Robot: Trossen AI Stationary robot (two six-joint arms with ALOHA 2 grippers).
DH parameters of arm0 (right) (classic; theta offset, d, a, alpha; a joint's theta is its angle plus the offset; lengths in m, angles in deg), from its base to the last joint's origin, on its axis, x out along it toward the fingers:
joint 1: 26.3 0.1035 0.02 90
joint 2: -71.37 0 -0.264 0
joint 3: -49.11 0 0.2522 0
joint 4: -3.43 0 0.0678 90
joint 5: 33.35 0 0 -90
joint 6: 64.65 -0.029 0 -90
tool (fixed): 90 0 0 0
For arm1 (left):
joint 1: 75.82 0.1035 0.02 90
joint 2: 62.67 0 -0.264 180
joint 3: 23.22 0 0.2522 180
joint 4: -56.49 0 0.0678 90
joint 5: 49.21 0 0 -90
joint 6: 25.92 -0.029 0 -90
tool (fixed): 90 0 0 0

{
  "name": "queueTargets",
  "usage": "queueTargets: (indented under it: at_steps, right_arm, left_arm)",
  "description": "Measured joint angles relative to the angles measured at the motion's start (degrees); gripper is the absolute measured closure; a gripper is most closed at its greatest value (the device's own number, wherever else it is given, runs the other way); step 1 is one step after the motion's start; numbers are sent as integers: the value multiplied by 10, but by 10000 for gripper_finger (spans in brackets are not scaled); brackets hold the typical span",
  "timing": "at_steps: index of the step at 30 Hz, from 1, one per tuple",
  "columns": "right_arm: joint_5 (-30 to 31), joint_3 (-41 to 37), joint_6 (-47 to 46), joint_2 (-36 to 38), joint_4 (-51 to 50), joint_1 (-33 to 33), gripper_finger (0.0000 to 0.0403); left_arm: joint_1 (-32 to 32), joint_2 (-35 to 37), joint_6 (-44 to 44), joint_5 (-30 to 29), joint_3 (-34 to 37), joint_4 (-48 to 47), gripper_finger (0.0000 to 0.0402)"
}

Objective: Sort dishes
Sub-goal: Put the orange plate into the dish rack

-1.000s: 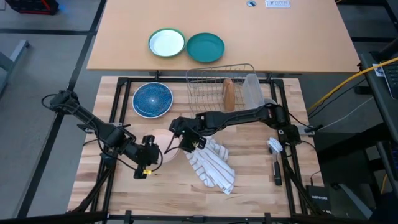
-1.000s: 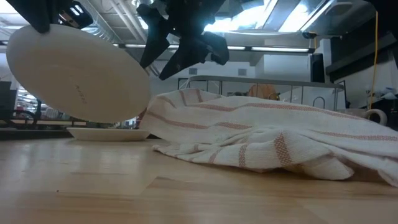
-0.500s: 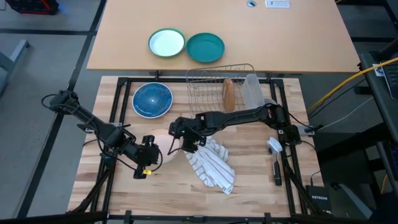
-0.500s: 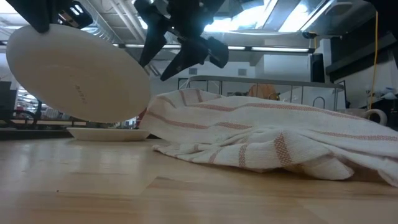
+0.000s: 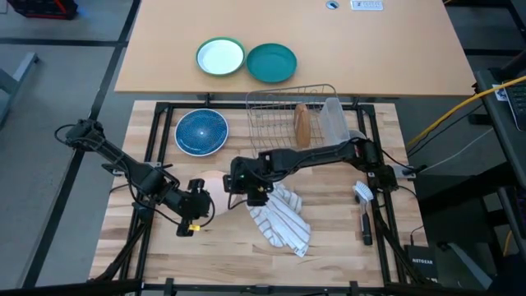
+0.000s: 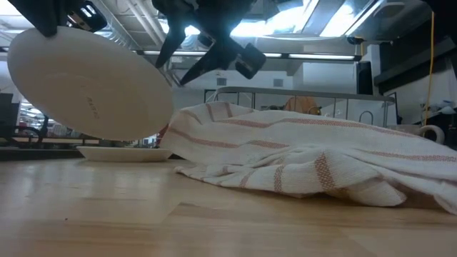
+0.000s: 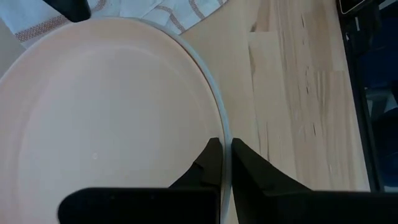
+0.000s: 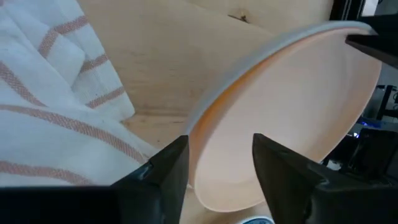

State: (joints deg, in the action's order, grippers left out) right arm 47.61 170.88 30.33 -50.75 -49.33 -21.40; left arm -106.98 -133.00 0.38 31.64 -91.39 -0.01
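A tilted pale plate (image 6: 89, 86) hangs above the table (image 6: 143, 214), beside a striped towel (image 6: 307, 160).

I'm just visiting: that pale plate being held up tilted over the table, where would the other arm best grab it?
By the bare rim opposite the left gripper, which pinches one edge of the tilted plate. The right gripper sits at that far edge with its fingers either side of the thin rim. Coming edge-on from the striped towel side looks best, as only the rim fits between them.

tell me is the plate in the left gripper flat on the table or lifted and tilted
Lifted and tilted. The left gripper is shut on the plate rim, and the low view shows it hanging slanted above the table.
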Motion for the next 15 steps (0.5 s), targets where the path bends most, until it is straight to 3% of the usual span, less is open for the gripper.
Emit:
queueTargets:
  at_steps: [6,15]
  right_arm:
    - [0,0,-1,-6,7,-1,255]
    - [15,0,-21,-38,19,0,259]
  left_arm:
    - [0,0,-1,0,0,1,395]
    - [0,0,1,0,0,1,395]
